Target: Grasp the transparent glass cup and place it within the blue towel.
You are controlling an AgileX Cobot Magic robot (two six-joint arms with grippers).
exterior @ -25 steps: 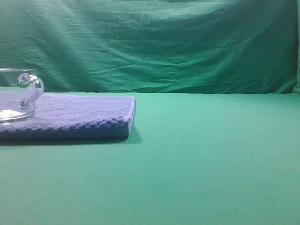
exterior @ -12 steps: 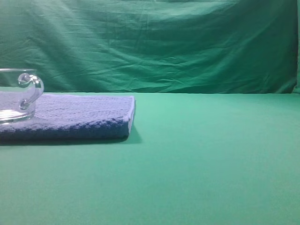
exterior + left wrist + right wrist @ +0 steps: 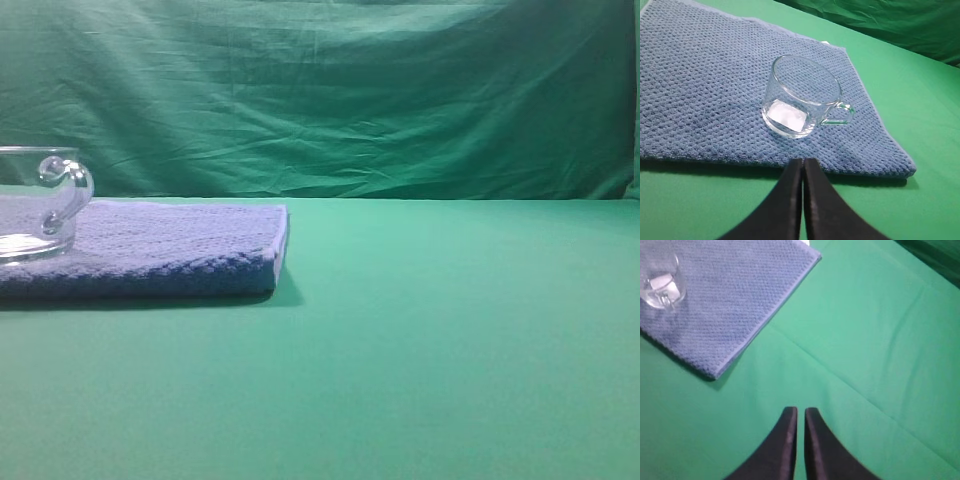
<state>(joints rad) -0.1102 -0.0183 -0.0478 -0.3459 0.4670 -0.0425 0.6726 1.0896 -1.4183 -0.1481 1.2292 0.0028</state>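
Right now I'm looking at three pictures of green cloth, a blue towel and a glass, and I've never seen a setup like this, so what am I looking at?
It is a two-armed robot at a table draped in green cloth. One picture comes from a fixed camera facing the table; the other two from cameras mounted on each wrist, looking down past its claw. The dark prongs at the bottom are the left claw and the right claw, both closed and holding nothing. A folded blue towel lies flat, and a clear glass cup stands upright on it, apart from both claws.
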